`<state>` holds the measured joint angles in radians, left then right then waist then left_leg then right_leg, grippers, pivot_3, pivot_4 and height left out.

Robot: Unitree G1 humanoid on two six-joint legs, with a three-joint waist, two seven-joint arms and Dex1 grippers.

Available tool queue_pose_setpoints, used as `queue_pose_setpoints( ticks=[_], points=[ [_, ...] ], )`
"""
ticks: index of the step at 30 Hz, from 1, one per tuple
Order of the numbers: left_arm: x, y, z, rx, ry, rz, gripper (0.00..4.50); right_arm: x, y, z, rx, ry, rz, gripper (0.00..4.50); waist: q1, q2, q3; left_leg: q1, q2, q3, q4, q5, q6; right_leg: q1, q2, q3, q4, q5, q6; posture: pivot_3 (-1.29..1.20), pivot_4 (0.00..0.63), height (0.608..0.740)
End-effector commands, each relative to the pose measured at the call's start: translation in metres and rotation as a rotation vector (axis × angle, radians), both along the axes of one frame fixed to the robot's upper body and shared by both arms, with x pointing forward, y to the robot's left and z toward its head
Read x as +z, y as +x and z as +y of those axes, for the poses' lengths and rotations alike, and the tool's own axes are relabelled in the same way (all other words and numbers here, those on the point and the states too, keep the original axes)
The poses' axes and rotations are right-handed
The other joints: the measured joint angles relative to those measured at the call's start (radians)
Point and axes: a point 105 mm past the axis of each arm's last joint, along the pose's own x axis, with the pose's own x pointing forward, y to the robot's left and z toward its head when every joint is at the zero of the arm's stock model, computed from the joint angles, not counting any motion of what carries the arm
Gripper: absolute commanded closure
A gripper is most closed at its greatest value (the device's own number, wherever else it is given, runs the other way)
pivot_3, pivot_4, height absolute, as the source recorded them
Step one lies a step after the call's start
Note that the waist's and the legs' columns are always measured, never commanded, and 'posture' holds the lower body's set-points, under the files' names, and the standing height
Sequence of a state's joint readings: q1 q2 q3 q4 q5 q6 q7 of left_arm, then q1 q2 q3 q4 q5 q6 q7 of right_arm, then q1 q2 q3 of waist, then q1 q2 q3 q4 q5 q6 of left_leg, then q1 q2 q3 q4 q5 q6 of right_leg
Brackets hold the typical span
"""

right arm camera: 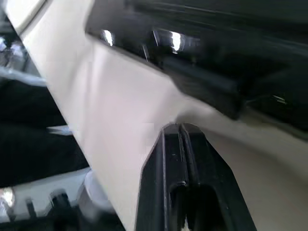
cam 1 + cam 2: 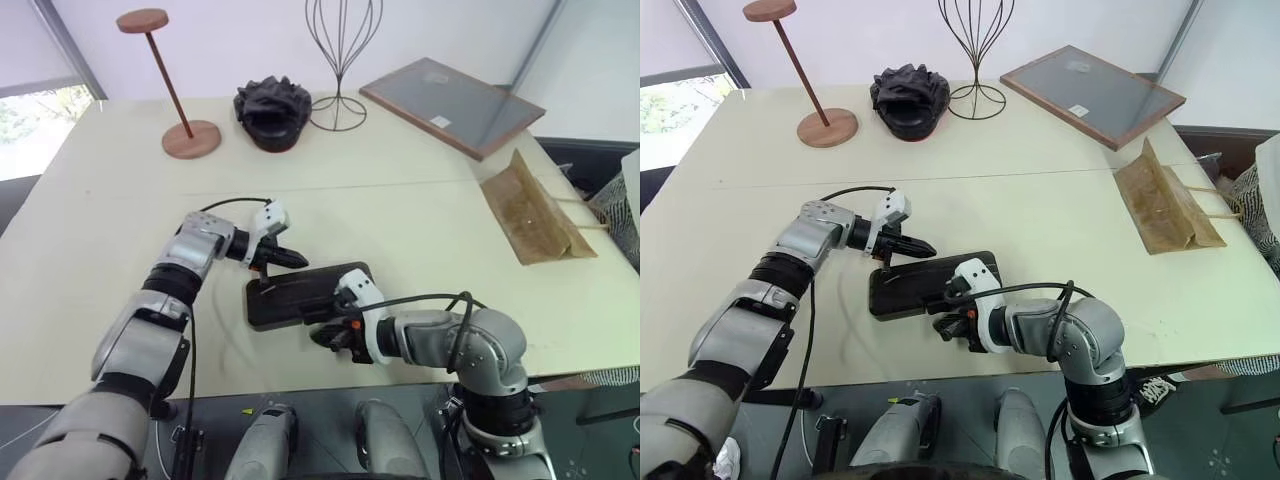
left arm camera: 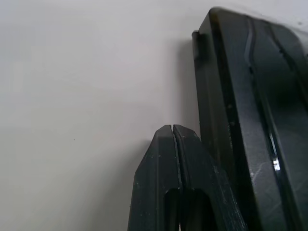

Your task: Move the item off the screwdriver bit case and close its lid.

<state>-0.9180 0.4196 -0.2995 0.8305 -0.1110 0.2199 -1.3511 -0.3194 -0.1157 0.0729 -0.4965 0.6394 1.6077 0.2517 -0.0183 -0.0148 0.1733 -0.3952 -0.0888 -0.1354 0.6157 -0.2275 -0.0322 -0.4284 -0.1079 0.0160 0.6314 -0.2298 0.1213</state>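
Observation:
The screwdriver bit case [image 2: 300, 295] lies flat and dark near the table's front edge, and its lid [image 2: 925, 280] lies down on top of it. The item, a brown paper bag [image 2: 530, 215], rests on the table far to the right, apart from the case. My left gripper [image 2: 300, 260] is shut and empty, its tips at the case's far edge; in the left wrist view the left gripper [image 3: 172, 128] sits right beside the case's side [image 3: 226, 96]. My right gripper [image 2: 320, 338] is shut and empty at the case's near edge, close to the case's front rim [image 1: 202, 82].
At the back of the table stand a wooden stand with a round base [image 2: 190, 138], a lumpy black object [image 2: 272, 112], a wire stand [image 2: 340, 100] and a wood-framed grey panel [image 2: 455, 105]. The table's front edge [image 2: 300, 385] runs just on the near side of my right gripper.

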Motion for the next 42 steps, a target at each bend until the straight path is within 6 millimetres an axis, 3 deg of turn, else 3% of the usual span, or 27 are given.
queue_pose_setpoints(
  ticks=[1, 7, 17, 23, 27, 36, 42],
  points=[
    [0.009, 0.002, -0.007, -0.047, 0.006, -0.049, 4.5, -0.009, 0.008, -0.007, -0.12, -0.068, 0.0, 4.48, 0.0, 0.0, 0.0, 0.0, 0.0, 0.0, 0.0, 0.0, 0.0, 0.0, 0.0, 0.0, 0.0, 0.0, 0.0, 0.0, 0.15, 0.74],
    [-0.001, -0.005, -0.017, -0.101, 0.025, -0.047, 4.5, -0.009, 0.016, -0.016, -0.2, -0.136, -0.041, 4.48, 0.0, 0.0, -0.001, 0.003, 0.0, 0.0, 0.0, 0.0, 0.0, 0.002, 0.001, 0.0, 0.001, 0.0, 0.0, 0.0, 0.15, 0.74],
    [-0.032, -0.025, -0.037, -0.226, 0.084, -0.044, 4.5, -0.002, 0.032, -0.024, -0.115, -0.332, -0.348, 4.48, 0.004, -0.001, -0.004, 0.004, -0.001, -0.001, 0.001, 0.0, 0.0, 0.007, 0.0, 0.0, -0.001, 0.0, 0.002, 0.0, 0.15, 0.74],
    [-0.052, -0.038, -0.04, -0.301, 0.14, -0.034, 4.5, 0.01, 0.049, -0.018, -0.109, -0.327, -0.483, 4.48, 0.002, -0.003, -0.008, 0.009, 0.0, -0.001, 0.001, 0.0, 0.0, 0.012, 0.001, -0.001, -0.001, -0.001, 0.003, 0.0, 0.15, 0.74],
    [-0.059, -0.044, -0.044, -0.327, 0.146, -0.022, 4.5, 0.017, 0.055, -0.011, -0.093, -0.324, -0.547, 4.48, -0.003, -0.004, -0.009, 0.022, 0.002, -0.001, -0.003, -0.001, 0.002, 0.024, 0.002, -0.001, -0.005, -0.004, 0.007, 0.0, 0.15, 0.74],
    [-0.067, -0.056, -0.048, -0.355, 0.143, 0.007, 4.5, 0.027, 0.067, -0.007, -0.1, -0.32, -0.625, 4.48, -0.021, -0.003, -0.013, 0.022, 0.008, -0.001, -0.003, -0.003, 0.004, 0.024, 0.008, -0.001, -0.006, -0.004, 0.007, 0.0, 0.15, 0.74],
    [-0.082, -0.073, -0.041, -0.394, 0.175, 0.049, 4.5, 0.037, 0.074, -0.006, -0.102, -0.337, -0.702, 4.48, -0.027, -0.001, -0.017, 0.022, 0.012, -0.001, -0.003, -0.004, 0.006, 0.024, 0.011, -0.001, -0.007, -0.005, 0.007, 0.0, 0.15, 0.74]
  ],
)
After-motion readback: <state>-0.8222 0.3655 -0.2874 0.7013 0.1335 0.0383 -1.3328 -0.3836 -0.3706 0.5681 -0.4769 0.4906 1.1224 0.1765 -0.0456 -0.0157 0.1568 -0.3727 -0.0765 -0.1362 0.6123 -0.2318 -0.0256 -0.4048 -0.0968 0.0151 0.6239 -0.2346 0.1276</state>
